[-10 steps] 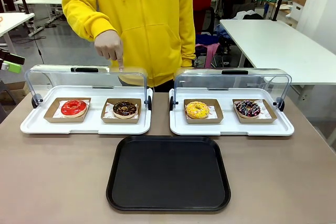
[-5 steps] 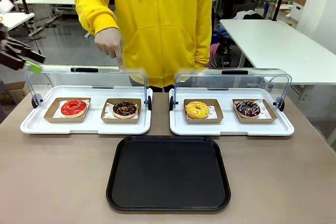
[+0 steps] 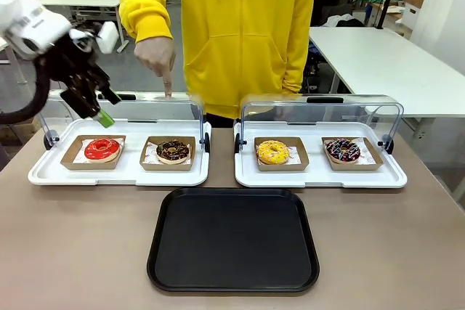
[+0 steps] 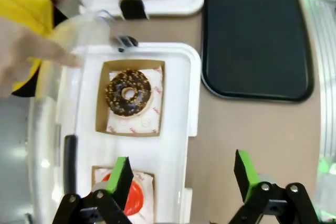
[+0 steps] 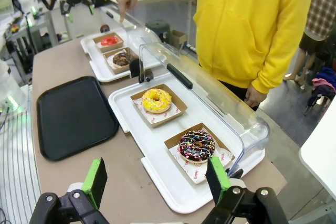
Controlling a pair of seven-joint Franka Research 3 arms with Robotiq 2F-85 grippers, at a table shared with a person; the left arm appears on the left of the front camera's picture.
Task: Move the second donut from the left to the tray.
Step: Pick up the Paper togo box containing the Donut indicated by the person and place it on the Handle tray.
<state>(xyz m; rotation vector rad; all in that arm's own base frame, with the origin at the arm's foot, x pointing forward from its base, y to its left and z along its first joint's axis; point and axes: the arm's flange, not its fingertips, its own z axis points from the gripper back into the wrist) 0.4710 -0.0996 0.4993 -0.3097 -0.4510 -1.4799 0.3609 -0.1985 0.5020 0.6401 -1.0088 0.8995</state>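
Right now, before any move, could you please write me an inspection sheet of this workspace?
Surface: brown table.
Job's things: dark chocolate-glazed ring donut in a brown cardboard holder, on the left white plastic tray with raised clear lid; large black rectangular plastic tray nearer the robot.
Clutter: red-glazed donut, yellow donut, sprinkled donut, each in its holder.
Grippers: left gripper open, above that white tray; right gripper open.
Cables: black hose looping beside the left arm.
Surroundings: person in yellow hoodie, hand pointing down above the lid; white table behind.
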